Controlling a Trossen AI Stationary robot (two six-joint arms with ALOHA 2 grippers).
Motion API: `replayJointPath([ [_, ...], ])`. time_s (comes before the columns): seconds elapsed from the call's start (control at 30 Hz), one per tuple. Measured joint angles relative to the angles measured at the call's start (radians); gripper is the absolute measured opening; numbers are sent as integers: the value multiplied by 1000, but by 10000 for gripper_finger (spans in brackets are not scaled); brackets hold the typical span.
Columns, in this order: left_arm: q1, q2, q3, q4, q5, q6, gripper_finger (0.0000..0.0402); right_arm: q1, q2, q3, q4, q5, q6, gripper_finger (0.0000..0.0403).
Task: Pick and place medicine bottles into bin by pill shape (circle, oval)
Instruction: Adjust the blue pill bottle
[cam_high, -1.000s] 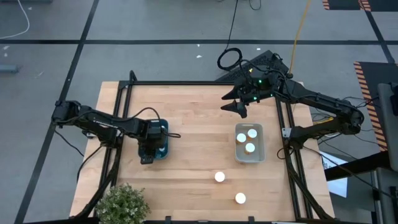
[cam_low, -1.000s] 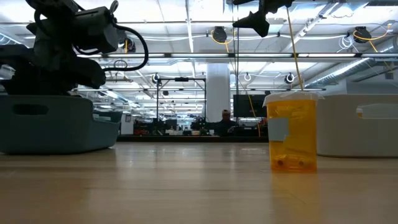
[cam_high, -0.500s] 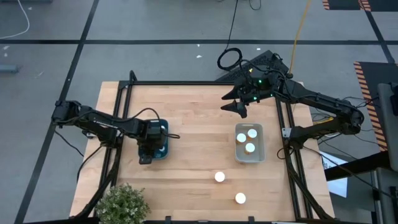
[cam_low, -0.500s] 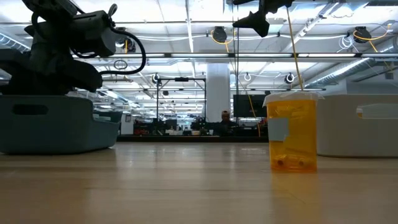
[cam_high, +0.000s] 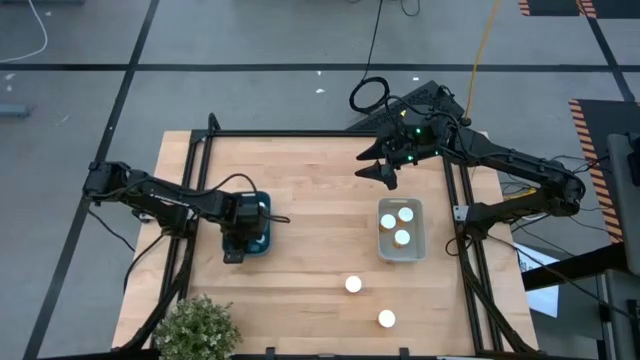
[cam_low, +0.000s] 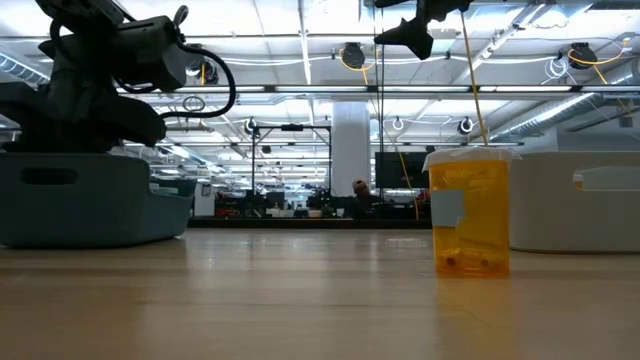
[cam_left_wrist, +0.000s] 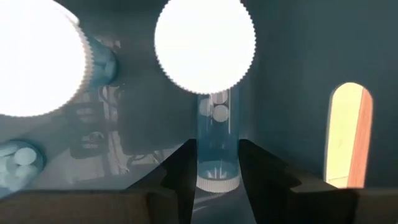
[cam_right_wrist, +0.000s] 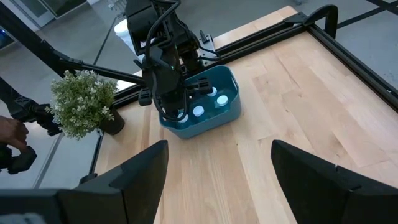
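Sorting looks mostly done: three bottles sit in the white bin (cam_high: 401, 231), several in the blue bin (cam_right_wrist: 205, 107), and two white-capped bottles (cam_high: 353, 284) wait on the table (cam_high: 310, 190). The left gripper (cam_left_wrist: 216, 180) reaches down into the blue bin, fingers clamped on a clear bottle (cam_left_wrist: 216, 130). The right gripper (cam_right_wrist: 217, 168) hangs spread wide above the table's far edge.

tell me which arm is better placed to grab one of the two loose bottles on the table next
Right, probably. The right gripper hangs open and empty on the side of the two loose bottles, while the left gripper is down in the blue bin, fingers around a bottle.
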Motion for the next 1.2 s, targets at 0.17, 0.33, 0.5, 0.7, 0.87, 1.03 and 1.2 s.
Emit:
replayJointPath([
  [0.17, 0, 37, 0, 2, -7, 4, 134, 0, 0, 0, 0, 0, 0, 276],
  [0.33, -1, 80, 4, 1, -22, 0, 162, 0, 0, 0, 0, 0, 0, 276],
  [0.5, 0, 72, 3, 0, -20, -1, 152, 0, 0, 0, 0, 0, 0, 276],
  [0.7, 0, 62, 10, -9, -5, -7, 109, 0, 0, 0, 0, 0, 0, 276],
  [0.87, 0, 61, 12, -13, 0, -23, 107, 0, 0, 0, 0, 0, 0, 276],
  [1.03, 0, 61, 13, -43, 4, -45, 120, 0, 0, 0, 0, 0, 0, 276],
  [1.2, 0, 62, 42, -95, 15, -54, 110, 0, 0, 0, 0, 0, -1, 276],
])
